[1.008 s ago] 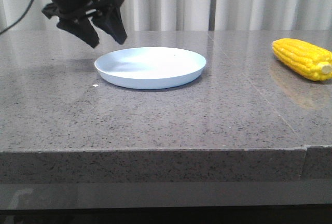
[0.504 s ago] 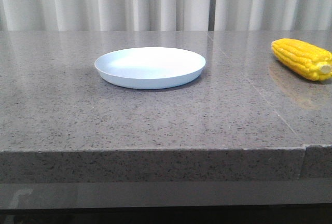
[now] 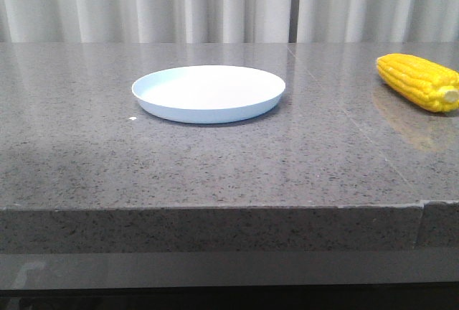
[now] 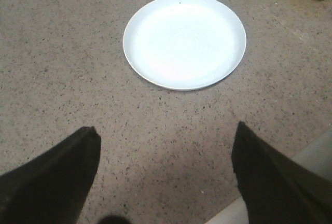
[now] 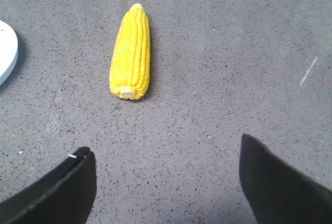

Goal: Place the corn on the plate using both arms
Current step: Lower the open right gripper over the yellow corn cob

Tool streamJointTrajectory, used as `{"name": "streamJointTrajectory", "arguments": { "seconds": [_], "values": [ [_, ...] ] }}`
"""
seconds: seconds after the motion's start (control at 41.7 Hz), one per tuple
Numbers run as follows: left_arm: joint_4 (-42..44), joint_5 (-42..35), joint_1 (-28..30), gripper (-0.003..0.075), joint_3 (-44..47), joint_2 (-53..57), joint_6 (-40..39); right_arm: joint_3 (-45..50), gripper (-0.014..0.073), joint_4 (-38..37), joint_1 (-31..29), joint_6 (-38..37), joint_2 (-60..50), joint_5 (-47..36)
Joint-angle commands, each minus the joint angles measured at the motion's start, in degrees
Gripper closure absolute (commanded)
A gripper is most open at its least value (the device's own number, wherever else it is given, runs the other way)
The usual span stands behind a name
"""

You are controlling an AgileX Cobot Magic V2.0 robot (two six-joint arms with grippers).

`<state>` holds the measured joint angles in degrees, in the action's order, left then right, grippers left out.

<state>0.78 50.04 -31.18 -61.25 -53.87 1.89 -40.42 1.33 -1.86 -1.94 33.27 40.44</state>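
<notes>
The pale blue-white plate (image 3: 208,93) lies empty on the grey stone table, left of centre; it also shows in the left wrist view (image 4: 184,40). The yellow corn (image 3: 418,81) lies on the table at the far right, apart from the plate, its pale stub end toward the front; it also shows in the right wrist view (image 5: 130,52). My left gripper (image 4: 165,136) is open and empty, above the table on the near side of the plate. My right gripper (image 5: 167,154) is open and empty, above the table short of the corn's stub end. Neither gripper shows in the front view.
The stone table (image 3: 215,159) has a seam line running back on its right side and a front edge close to the camera. White curtains (image 3: 229,1) hang behind it. A pale strip (image 4: 270,203) shows past the table edge in the left wrist view.
The left arm, which was above the plate's left side a second ago, has left the front view. The plate and the corn have not moved.
</notes>
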Motion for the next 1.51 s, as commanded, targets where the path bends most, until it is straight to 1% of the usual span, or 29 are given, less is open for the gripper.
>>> {"name": "streamJointTrajectory", "arguments": {
  "seconds": [0.0, 0.216, 0.528, 0.648, 0.768, 0.984, 1.199, 1.487],
  "values": [
    [-0.3, -4.8, -0.4, 0.0206, 3.0, 4.6, -0.7, -2.0, -0.0001, 0.1, 0.3, 0.0, 0.6, -3.8],
    [-0.3, -5.3, -0.4, 0.0206, 8.9, 9.9, -0.7, -2.0, -0.0001, 0.1, 0.3, 0.0, 0.6, -4.2],
    [-0.3, -5.1, -0.4, 0.0206, 9.1, 10.0, -0.7, -2.1, -0.0001, 0.2, 0.3, 0.0, 1.0, -4.3],
    [-0.3, -5.1, -0.4, 0.0206, 9.1, 10.0, -0.7, -3.9, -0.0014, 0.6, 0.4, 0.2, 3.6, -2.8],
    [-0.3, -5.1, -0.4, 0.0206, 9.1, 10.0, -0.7, -8.0, -0.0064, 0.6, 1.9, 0.7, 8.5, -0.2],
    [-0.3, -5.1, -0.4, 0.0206, 9.1, 10.0, -0.7, -17.9, -0.0062, 0.7, 6.5, 0.9, 20.5, 6.4],
    [-0.3, -5.1, -0.4, 0.0206, 9.1, 10.0, -0.7, -27.7, -0.0062, 0.7, 6.7, 0.9, 33.9, 9.7],
    [-0.3, -5.1, -0.4, 0.0206, 9.1, 9.8, -0.7, -37.9, -0.0062, 0.6, 6.6, 0.9, 51.3, 10.2]
  ]
}}
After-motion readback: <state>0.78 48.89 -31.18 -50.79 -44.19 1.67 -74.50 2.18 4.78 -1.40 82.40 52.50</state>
